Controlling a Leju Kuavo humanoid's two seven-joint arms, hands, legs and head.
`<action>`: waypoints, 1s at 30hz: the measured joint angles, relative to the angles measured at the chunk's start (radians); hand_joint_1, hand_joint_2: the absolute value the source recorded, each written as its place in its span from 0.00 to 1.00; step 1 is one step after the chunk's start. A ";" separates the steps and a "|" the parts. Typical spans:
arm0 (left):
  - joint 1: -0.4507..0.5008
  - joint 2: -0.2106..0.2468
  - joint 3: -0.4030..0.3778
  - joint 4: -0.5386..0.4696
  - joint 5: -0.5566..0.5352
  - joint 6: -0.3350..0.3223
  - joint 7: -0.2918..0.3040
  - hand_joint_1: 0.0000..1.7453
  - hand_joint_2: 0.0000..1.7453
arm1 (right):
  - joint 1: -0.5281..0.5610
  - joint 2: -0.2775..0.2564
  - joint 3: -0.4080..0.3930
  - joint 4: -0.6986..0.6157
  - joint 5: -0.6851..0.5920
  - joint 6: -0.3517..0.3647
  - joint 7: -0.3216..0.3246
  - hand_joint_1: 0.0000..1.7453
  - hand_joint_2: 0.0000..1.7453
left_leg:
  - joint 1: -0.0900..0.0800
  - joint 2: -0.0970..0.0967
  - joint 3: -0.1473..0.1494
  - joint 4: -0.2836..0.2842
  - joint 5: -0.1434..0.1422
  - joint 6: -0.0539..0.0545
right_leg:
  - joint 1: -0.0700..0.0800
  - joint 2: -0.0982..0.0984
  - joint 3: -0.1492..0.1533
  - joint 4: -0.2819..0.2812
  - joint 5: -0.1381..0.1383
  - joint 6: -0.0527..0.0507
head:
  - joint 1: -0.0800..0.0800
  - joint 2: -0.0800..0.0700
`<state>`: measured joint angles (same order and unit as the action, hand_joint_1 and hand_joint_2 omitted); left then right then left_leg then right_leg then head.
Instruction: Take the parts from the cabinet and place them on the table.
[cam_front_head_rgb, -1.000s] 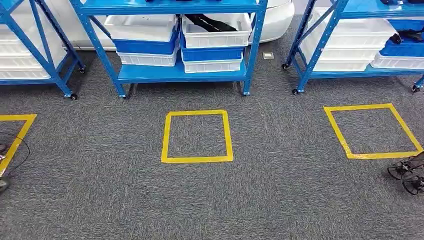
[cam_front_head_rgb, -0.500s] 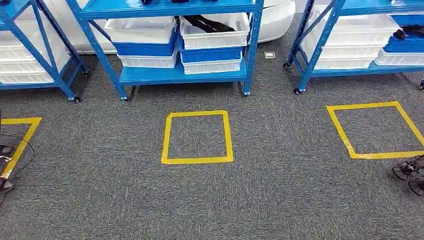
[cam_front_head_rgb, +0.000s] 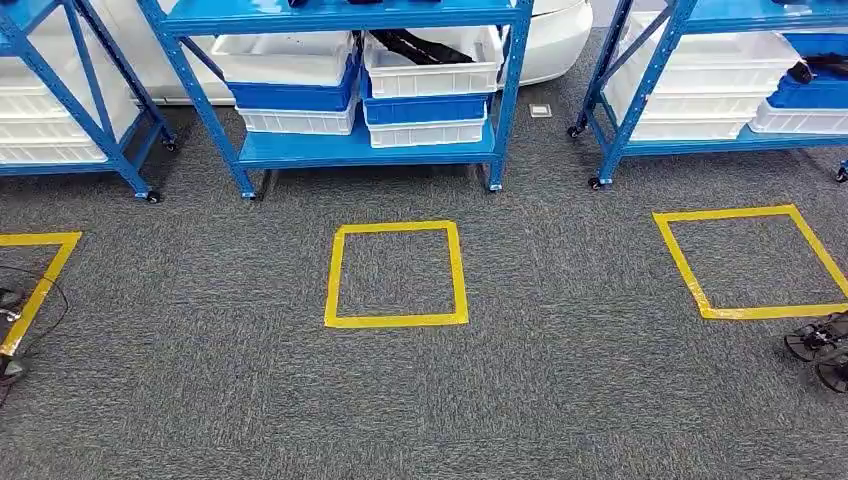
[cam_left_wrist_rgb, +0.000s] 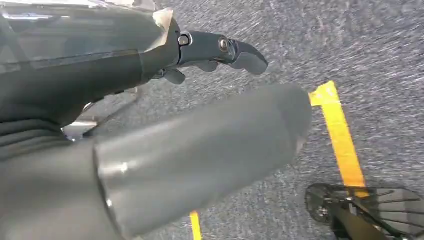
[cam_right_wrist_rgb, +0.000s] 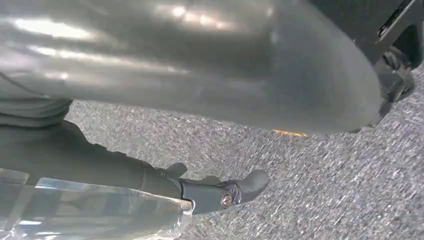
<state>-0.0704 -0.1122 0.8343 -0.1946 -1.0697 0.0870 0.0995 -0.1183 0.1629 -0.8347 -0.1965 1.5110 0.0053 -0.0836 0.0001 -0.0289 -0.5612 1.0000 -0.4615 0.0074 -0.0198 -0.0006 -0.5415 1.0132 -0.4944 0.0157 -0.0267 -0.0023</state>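
Straight ahead stands the blue cabinet rack (cam_front_head_rgb: 360, 148), its low shelf stacked with white and blue bins. Black parts (cam_front_head_rgb: 415, 45) lie in the upper white bin (cam_front_head_rgb: 432, 72) on that shelf's right side. Another dark part (cam_front_head_rgb: 800, 72) sits in a blue bin on the rack to the right. My left hand (cam_left_wrist_rgb: 165, 125) hangs over the grey carpet, thumb and fingers (cam_left_wrist_rgb: 235, 50) apart, holding nothing. My right hand (cam_right_wrist_rgb: 200, 75) hangs the same way over the carpet, its fingers (cam_right_wrist_rgb: 235, 190) extended, with nothing in it.
A yellow tape square (cam_front_head_rgb: 397, 320) marks the carpet before the middle rack, another yellow square (cam_front_head_rgb: 690, 270) to the right, and a third's corner (cam_front_head_rgb: 45, 262) at the left edge. Black round frames (cam_front_head_rgb: 820, 350) lie at the right edge. A black round frame (cam_left_wrist_rgb: 360, 210) lies by the tape near my left hand.
The whole picture has shifted slightly right and down, so the camera has moved. Nothing on the racks has changed place.
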 joint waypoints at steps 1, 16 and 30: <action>0.000 0.000 0.000 0.000 0.000 0.000 -0.007 0.00 0.00 | 0.000 0.000 0.000 0.000 -0.002 0.002 -0.001 0.00 0.00 | 0.000 0.000 0.000 0.000 0.000 0.000 | 0.000 0.000 0.000 0.000 0.000 0.000 | 0.000 0.000; 0.000 -0.005 0.015 -0.001 0.010 0.035 -0.028 0.00 0.00 | 0.003 0.003 0.020 0.000 0.010 0.009 -0.005 0.00 0.00 | 0.022 0.003 0.041 -0.063 0.002 0.058 | -0.016 0.002 -0.124 0.267 -0.097 0.009 | 0.004 0.000; -0.004 -0.007 0.017 -0.001 -0.009 0.056 -0.022 0.00 0.00 | 0.015 0.006 0.026 0.004 -0.010 -0.003 -0.010 0.00 0.00 | 0.067 0.028 -0.142 0.278 -0.099 -0.043 | -0.033 0.005 0.015 0.071 -0.071 0.013 | -0.011 0.000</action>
<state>-0.0740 -0.1190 0.8511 -0.1953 -1.0784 0.1427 0.0774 -0.1037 0.1690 -0.8087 -0.1926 1.5007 0.0019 -0.0938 0.0672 -0.0014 -0.7028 1.2777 -0.5603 -0.0356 -0.0533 0.0046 -0.5269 1.0842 -0.5658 0.0285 -0.0374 -0.0023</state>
